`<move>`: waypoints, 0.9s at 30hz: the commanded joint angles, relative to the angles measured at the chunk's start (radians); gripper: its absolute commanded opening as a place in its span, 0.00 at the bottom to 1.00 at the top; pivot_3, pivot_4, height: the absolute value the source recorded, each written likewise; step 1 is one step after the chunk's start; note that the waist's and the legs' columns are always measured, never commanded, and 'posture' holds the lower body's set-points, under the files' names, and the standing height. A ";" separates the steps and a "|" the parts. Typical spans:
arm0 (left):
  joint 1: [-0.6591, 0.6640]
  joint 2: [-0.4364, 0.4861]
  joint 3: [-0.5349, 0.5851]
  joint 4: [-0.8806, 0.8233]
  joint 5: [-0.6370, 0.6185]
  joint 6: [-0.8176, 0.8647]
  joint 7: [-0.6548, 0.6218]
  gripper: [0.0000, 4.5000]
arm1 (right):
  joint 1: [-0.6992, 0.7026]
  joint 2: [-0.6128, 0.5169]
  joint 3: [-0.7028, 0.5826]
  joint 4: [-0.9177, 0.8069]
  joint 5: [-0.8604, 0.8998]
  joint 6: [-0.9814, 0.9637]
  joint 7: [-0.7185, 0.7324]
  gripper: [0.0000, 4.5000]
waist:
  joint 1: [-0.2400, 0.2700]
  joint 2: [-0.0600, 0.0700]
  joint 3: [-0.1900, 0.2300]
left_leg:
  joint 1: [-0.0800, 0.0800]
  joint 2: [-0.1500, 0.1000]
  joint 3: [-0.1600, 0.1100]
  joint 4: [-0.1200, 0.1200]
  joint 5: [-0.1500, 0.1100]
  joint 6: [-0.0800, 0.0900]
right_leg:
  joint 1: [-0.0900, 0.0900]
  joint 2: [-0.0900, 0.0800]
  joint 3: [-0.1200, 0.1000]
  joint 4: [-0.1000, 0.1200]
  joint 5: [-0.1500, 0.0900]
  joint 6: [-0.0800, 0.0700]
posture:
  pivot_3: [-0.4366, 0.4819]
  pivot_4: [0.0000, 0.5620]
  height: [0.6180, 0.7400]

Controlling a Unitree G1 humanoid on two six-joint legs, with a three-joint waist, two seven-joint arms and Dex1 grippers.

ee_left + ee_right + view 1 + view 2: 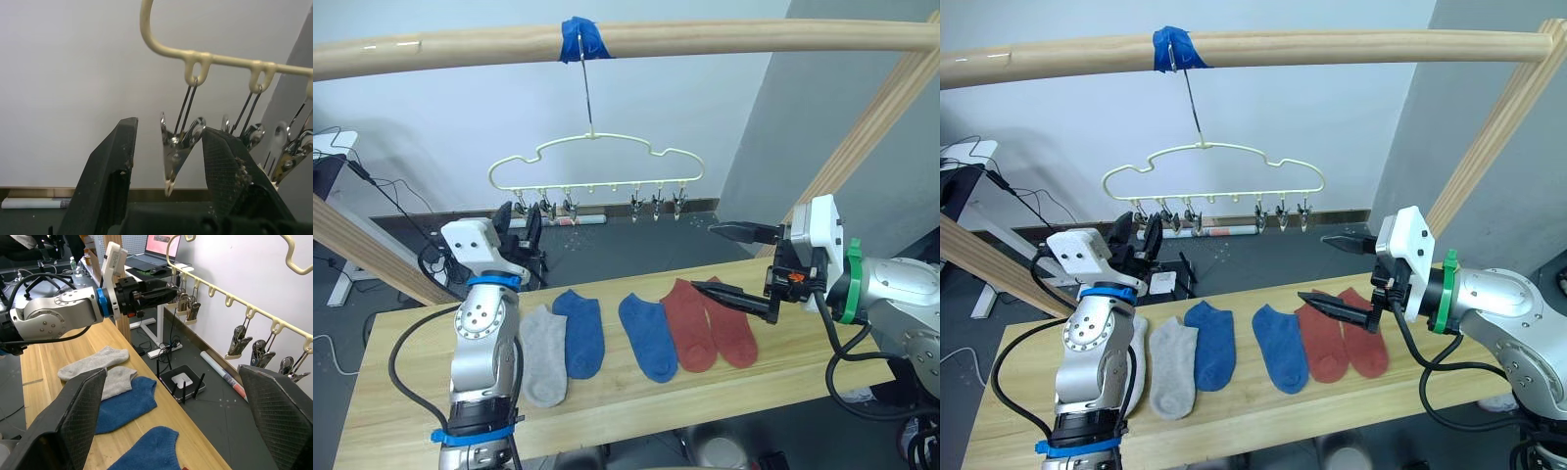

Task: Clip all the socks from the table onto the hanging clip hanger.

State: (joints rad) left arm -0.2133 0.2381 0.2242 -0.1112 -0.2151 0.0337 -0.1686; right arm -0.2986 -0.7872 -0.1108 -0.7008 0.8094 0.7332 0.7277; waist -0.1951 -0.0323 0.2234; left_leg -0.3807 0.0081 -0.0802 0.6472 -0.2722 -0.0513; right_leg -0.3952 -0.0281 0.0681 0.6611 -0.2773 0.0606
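Six socks (pixel 1234 345) are lying mid-frame on the table (pixel 1253 411) in the head view, clip hanger (pixel 1214 171) hanging above. In the left wrist view, spread fingers (pixel 107 171) are flanking a clip (pixel 177 152). In the right wrist view, fingers (pixel 78 416) are spreading wide, empty.

Blue tape (pixel 579 39) wraps the round wooden pole (pixel 754 37) overhead.

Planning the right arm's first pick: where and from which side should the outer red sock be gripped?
Grip the outer red sock at its cuff end, nearest the table's far edge, coming down from above. It lies flat, its inner edge against the other red sock, so the outer side is free. The open right end effector hovers well above it.
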 commanded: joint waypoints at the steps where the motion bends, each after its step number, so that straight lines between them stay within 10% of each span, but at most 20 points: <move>1: -0.012 0.008 0.003 -0.022 0.002 -0.021 -0.006 0.50 | -0.009 -0.007 -0.006 -0.013 0.009 -0.009 0.008 1.00 | 0.000 0.000 0.000 | 0.000 0.000 0.000 0.000 0.000 0.000 | 0.000 0.000 0.000 0.000 0.000 0.000 | 0.12 0.38 0.79; 10: -0.016 0.006 0.003 -0.013 0.001 -0.025 -0.004 0.50 | -0.012 -0.006 -0.004 -0.011 0.007 -0.009 0.008 1.00 | 0.000 0.000 0.000 | 0.000 0.000 0.000 0.000 0.000 0.000 | 0.000 0.000 0.000 0.000 0.000 0.000 | 0.12 0.38 0.79; 16: -0.017 0.003 0.002 -0.010 -0.008 -0.027 -0.014 0.16 | -0.017 -0.005 -0.003 -0.011 0.011 -0.005 0.004 1.00 | 0.000 0.000 0.000 | 0.000 0.000 0.000 0.000 0.000 0.000 | 0.000 0.000 0.000 0.000 0.000 0.000 | 0.12 0.38 0.79; 27: 0.005 0.001 0.006 -0.043 -0.006 -0.024 -0.016 0.16 | -0.011 -0.006 0.000 -0.012 0.005 -0.009 0.007 1.00 | 0.000 0.000 0.000 | 0.000 0.000 0.000 0.000 0.000 0.000 | 0.000 0.000 0.000 0.000 0.000 0.000 | 0.13 0.37 0.79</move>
State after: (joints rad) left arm -0.2076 0.2369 0.2238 -0.1094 -0.2200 0.0310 -0.1859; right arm -0.3010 -0.7872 -0.1053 -0.7005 0.8089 0.7332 0.7276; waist -0.1951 -0.0323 0.2234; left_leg -0.3807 0.0083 -0.0804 0.6473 -0.2722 -0.0513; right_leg -0.3954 -0.0281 0.0681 0.6616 -0.2772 0.0605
